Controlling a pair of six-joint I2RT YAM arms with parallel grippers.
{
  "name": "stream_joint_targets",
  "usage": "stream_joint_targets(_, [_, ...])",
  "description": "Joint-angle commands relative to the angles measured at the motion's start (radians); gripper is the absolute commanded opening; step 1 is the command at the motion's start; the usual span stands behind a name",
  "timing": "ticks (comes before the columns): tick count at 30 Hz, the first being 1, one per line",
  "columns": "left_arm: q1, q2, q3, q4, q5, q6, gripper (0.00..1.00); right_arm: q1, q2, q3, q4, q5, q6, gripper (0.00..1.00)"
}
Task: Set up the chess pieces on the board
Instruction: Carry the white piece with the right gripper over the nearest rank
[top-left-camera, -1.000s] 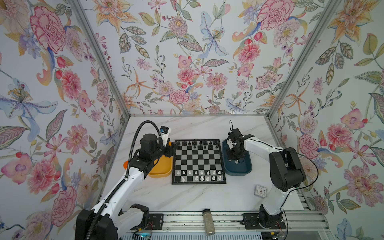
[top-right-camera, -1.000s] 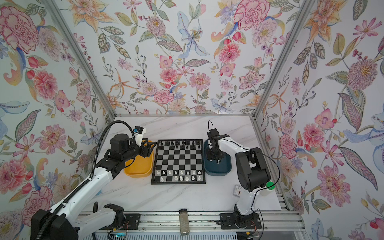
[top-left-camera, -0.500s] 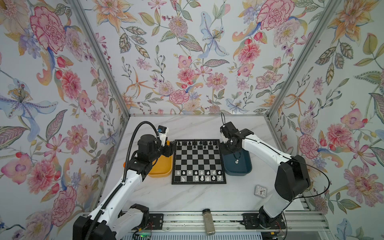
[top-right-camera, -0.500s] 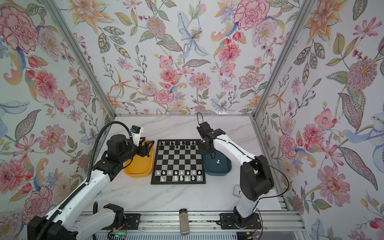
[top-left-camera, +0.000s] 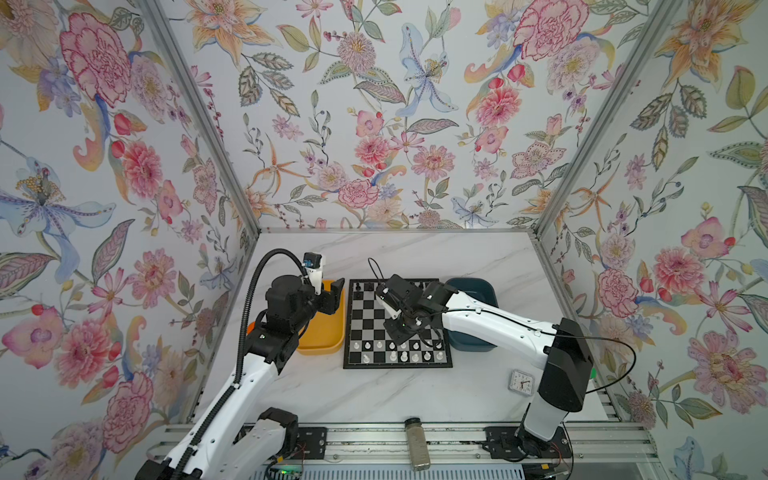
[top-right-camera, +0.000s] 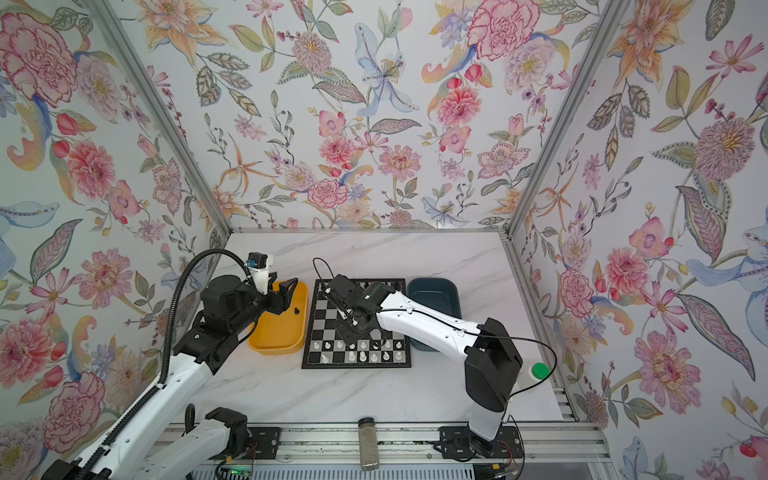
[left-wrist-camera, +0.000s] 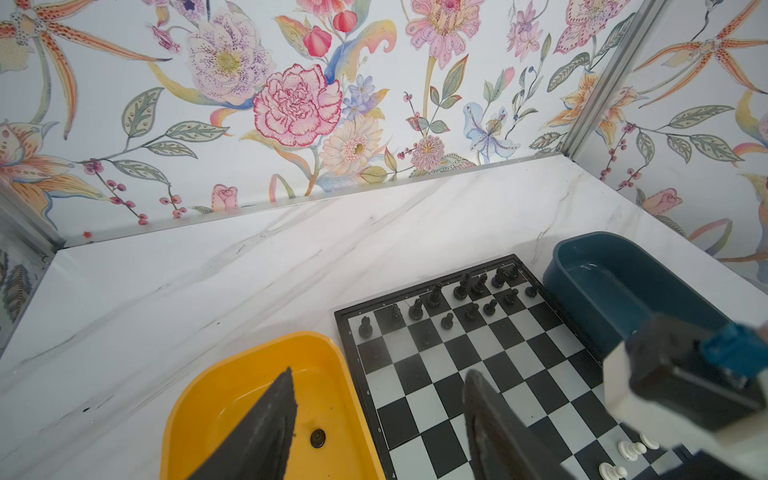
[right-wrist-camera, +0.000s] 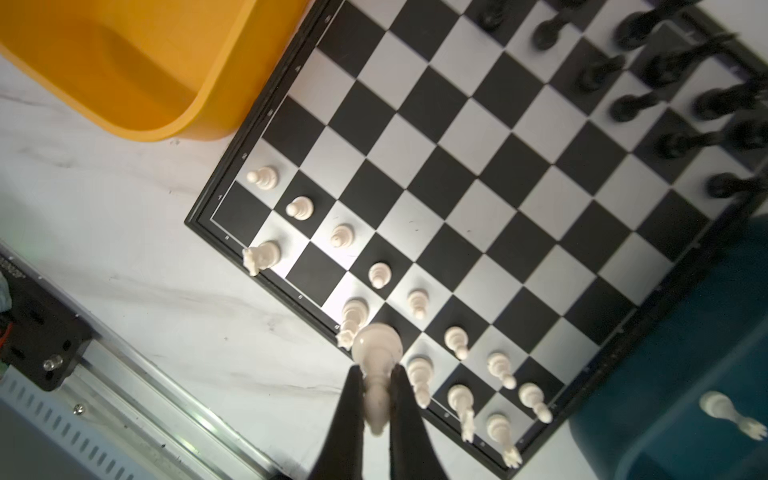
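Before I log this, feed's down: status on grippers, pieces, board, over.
Right gripper shut on white piece, above the board. Left gripper open, empty, by yellow tray. Black piece lies in it; spare white piece in blue tray. No obstruction seen.

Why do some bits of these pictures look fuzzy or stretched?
Right wrist view: the white piece, held close to the lens, is soft, and the black pieces near the frame's edge look smeared. Left wrist view: the near fingers of the left gripper are blurred, while the board is sharp.
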Motion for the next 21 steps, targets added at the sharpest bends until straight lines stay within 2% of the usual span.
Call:
stream_joint_targets(1, [-0.008, -0.031, -0.018, -0.015, -0.071, -0.025, 0.66, 0.029, 0.035, 0.017, -0.009, -0.038, 0.046, 0.00])
stream_joint_targets(11, [-0.008, -0.097, -0.037, -0.015, -0.184, -0.045, 0.67, 0.081, 0.126, 0.037, 0.016, -0.059, 0.050, 0.00])
stream_joint_targets(21, [-0.008, -0.118, -0.046, -0.014, -0.211, -0.048, 0.67, 0.085, 0.197, 0.071, 0.015, -0.050, 0.032, 0.00])
